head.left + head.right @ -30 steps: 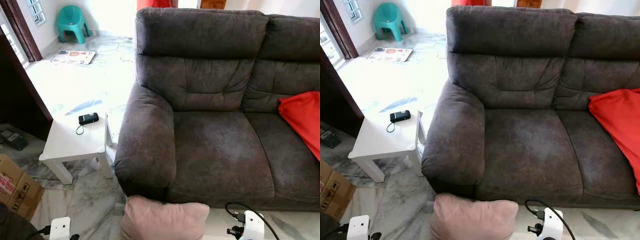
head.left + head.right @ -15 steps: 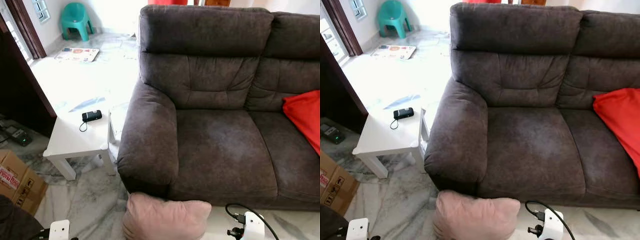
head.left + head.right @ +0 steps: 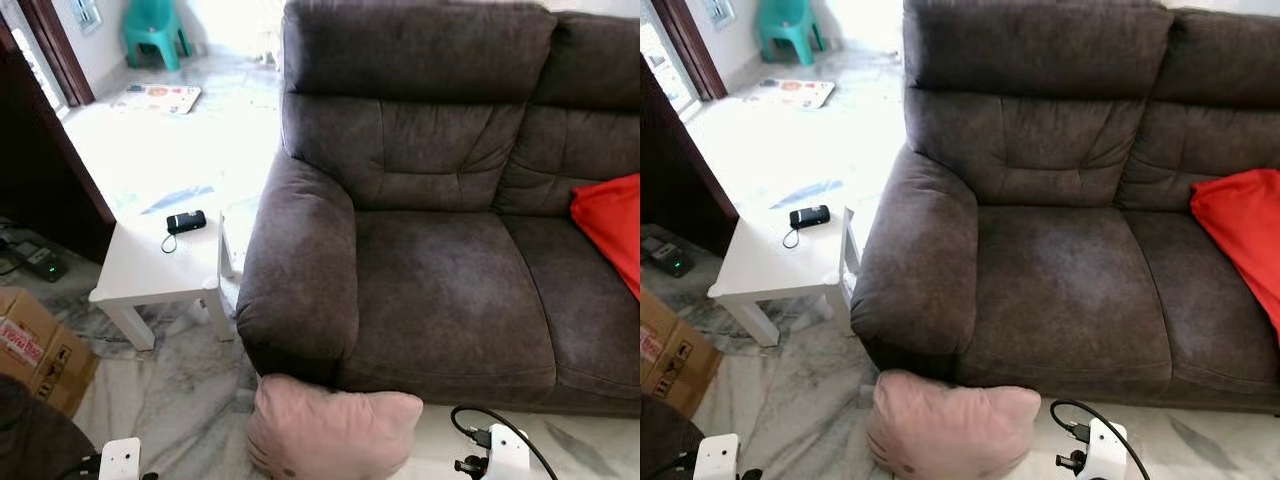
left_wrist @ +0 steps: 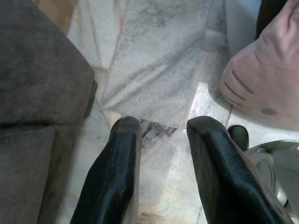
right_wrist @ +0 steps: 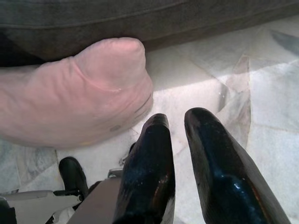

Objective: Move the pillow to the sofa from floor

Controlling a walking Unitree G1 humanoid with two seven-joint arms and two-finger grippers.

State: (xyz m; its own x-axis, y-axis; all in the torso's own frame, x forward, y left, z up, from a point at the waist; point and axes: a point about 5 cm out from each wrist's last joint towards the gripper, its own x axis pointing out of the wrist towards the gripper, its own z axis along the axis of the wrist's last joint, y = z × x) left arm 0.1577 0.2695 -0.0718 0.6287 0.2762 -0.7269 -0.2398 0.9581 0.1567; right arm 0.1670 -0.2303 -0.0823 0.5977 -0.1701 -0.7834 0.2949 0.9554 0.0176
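Observation:
A pale pink pillow point(image 3: 330, 435) lies on the marble floor, leaning against the front of the dark grey sofa point(image 3: 450, 290) just below its left armrest. Both arms hang low on either side of it, their white wrists at the bottom edge of the eye views. In the left wrist view my left gripper point(image 4: 166, 126) stands open over bare floor, the pillow point(image 4: 266, 79) off to one side and apart from it. My right gripper point(image 5: 176, 119) has its fingers a narrow gap apart with nothing between them, the pillow point(image 5: 74, 93) close beside it.
A red cushion point(image 3: 610, 225) rests on the sofa's right seat. A white side table point(image 3: 150, 270) with a small black device point(image 3: 186, 221) stands left of the armrest. A cardboard box point(image 3: 35, 345) sits at the far left, a teal chair point(image 3: 155, 30) far back.
The camera has shifted a little, so more of the pillow and floor shows. The pillow has not moved, but both arms have.

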